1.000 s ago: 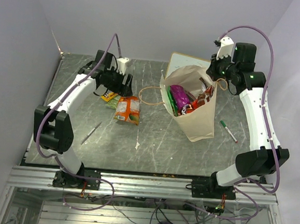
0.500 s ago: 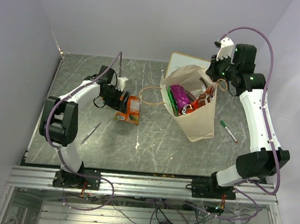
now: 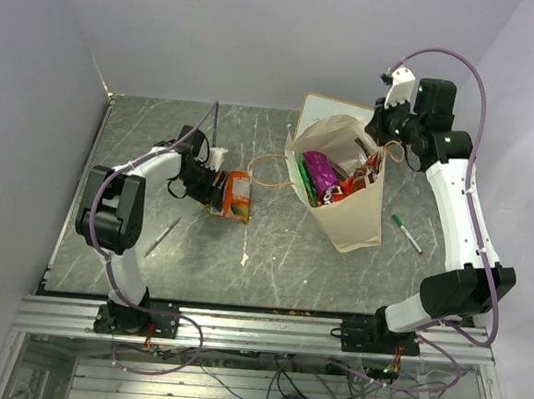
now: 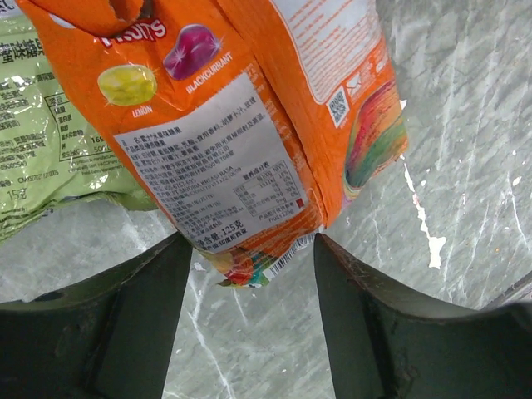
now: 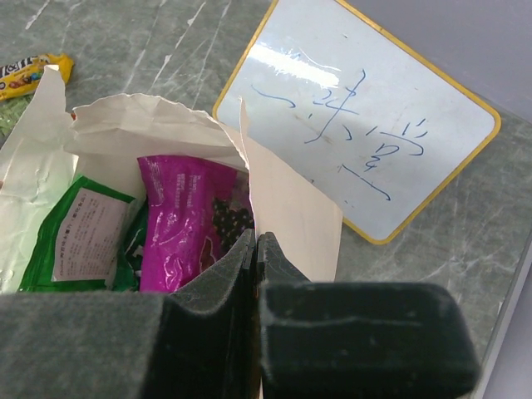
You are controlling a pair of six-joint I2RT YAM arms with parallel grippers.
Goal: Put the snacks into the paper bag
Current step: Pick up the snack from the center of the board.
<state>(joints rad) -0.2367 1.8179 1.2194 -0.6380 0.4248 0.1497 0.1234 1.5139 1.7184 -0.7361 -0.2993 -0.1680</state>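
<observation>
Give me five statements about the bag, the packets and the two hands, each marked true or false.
1. The right hand is pinched shut on the rim of the paper bag. True.
2. The purple packet lies on the table. False: it sits inside the bag.
3. The end of the orange packet lies inside the open left hand. True.
4. The whiteboard stands inside the bag. False: it lies on the table beyond the bag.
5. The green pen lies on the bag's left. False: it is on its right, on the table.
</observation>
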